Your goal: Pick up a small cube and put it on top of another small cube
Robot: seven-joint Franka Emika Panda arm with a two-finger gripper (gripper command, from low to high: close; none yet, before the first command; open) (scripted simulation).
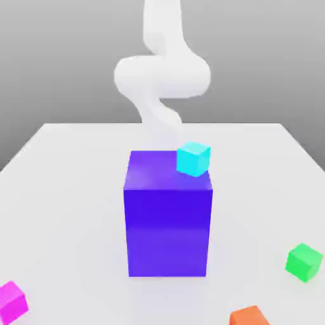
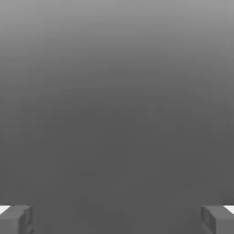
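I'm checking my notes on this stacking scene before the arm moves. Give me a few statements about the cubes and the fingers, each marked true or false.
1. The cyan cube sits on the blue block. True.
2. The pink cube is stacked on the green cube. False: both lie apart on the table.
3. The fingers hold a cube. False: they are open, with nothing between them.
4. An orange cube lies near the green one. True.

The exterior view looks slightly down across the table (image 1: 76,190) toward the arm (image 1: 162,76); the hand view faces plain grey.
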